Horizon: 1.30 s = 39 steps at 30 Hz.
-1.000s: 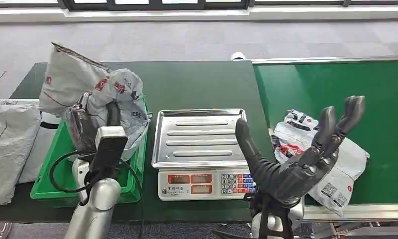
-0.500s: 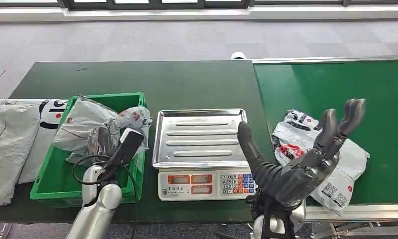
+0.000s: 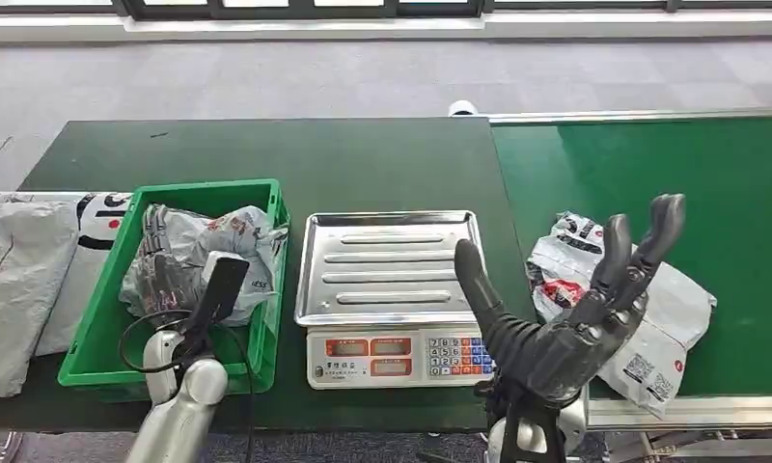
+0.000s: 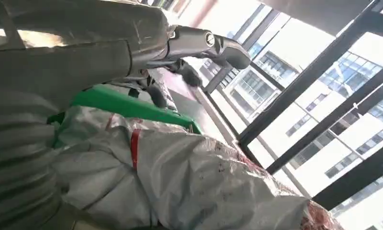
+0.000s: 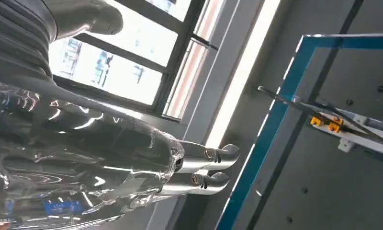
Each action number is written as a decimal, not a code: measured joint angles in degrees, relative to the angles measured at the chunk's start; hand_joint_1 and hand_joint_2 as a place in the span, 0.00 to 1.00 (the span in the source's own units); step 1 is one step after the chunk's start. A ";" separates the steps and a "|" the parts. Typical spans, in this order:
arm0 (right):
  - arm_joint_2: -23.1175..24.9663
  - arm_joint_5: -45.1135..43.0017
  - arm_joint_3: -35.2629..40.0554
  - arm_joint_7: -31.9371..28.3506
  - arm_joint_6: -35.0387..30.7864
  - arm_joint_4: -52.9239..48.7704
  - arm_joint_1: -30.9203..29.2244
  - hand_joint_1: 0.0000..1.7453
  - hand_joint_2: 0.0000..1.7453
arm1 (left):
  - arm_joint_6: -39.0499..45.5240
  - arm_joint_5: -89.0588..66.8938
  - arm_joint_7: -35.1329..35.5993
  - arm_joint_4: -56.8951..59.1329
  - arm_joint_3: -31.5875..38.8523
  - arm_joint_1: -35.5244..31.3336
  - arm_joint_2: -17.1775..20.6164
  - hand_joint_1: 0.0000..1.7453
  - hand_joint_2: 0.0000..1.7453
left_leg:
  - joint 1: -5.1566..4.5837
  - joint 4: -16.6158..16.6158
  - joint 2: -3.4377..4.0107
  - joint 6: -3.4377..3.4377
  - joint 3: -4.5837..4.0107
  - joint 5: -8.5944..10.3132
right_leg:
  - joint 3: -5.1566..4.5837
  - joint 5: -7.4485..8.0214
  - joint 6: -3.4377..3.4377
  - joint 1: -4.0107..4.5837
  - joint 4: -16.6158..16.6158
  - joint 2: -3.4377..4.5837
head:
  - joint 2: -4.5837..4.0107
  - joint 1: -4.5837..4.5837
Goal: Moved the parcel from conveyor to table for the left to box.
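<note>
several grey plastic parcels show: one (image 3: 204, 253) lies in the green plastic crate (image 3: 97, 333) on the dark green table (image 3: 363, 159), the left hand (image 3: 170, 280) on it, its fingers' state unclear; another (image 3: 652, 318) lies on the green conveyor belt (image 3: 652, 164) beneath the right hand (image 3: 565, 333), fingers (image 3: 643, 246) spread, empty.

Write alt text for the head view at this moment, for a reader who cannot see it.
The robot's left hand rests on a crumpled grey plastic parcel inside a green plastic crate on a dark green table. Its right hand, fingers spread and raised, is in front of a white plastic parcel on the green conveyor belt, beside a steel-trayed weighing scale.
</note>
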 measured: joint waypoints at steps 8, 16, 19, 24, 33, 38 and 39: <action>0.00 0.04 -0.37 0.00 -0.02 0.37 0.07 0.00 1.00 | 0.09 0.24 -0.02 -0.52 0.57 0.45 -0.17 0.00 1.00 | 0.00 0.00 0.01 0.00 0.00 0.00 | 0.00 0.00 0.00 0.00 0.00 0.01 | 0.02 0.00; 0.00 0.07 -0.37 0.00 0.00 0.41 0.08 0.00 1.00 | 0.11 0.24 -0.02 -0.72 0.81 0.60 -0.39 0.00 0.00 | 0.00 0.00 0.01 0.00 0.00 0.00 | 0.00 0.00 0.00 0.00 0.00 0.01 | 0.00 0.00; 0.04 1.10 -0.87 0.00 0.00 0.44 0.15 0.00 1.00 | 0.57 0.77 -2.36 -1.75 1.53 1.07 -0.70 0.00 0.00 | 0.00 0.00 0.01 0.00 0.00 0.00 | -0.01 0.00 0.00 0.00 0.00 0.01 | 0.02 0.00; 1.14 4.42 -6.12 0.11 0.00 0.74 0.16 0.00 1.00 | 0.90 3.72 -6.38 -6.78 3.89 3.62 -1.94 0.00 0.00 | -0.01 0.00 0.02 0.01 -0.02 -0.01 | -0.01 0.00 0.01 -0.01 -0.01 0.01 | 0.00 0.00; -0.40 -0.57 -18.41 7.37 0.00 8.20 -2.87 0.00 1.00 | -11.98 30.87 -19.32 -24.31 2.69 11.77 -1.33 0.00 0.00 | -0.02 0.00 0.05 0.03 -0.02 -0.03 | -0.01 -0.02 0.03 -0.02 -0.04 0.02 | 0.00 0.00; -4.88 -3.52 -23.00 13.16 0.48 17.25 -4.69 0.00 1.00 | -16.50 37.07 -23.37 -30.73 1.64 14.75 -1.00 0.00 0.00 | -0.03 0.01 -0.07 0.05 0.00 -0.03 | 0.04 -0.01 0.04 -0.02 -0.06 -0.11 | 0.00 0.00; -5.64 -3.54 -23.63 14.14 0.63 19.00 -4.99 0.00 1.00 | -17.14 37.95 -24.07 -31.56 1.51 15.21 -0.96 0.00 0.00 | -0.03 0.01 -0.06 0.05 0.01 -0.03 | 0.04 -0.01 0.04 -0.02 -0.06 -0.10 | 0.00 0.00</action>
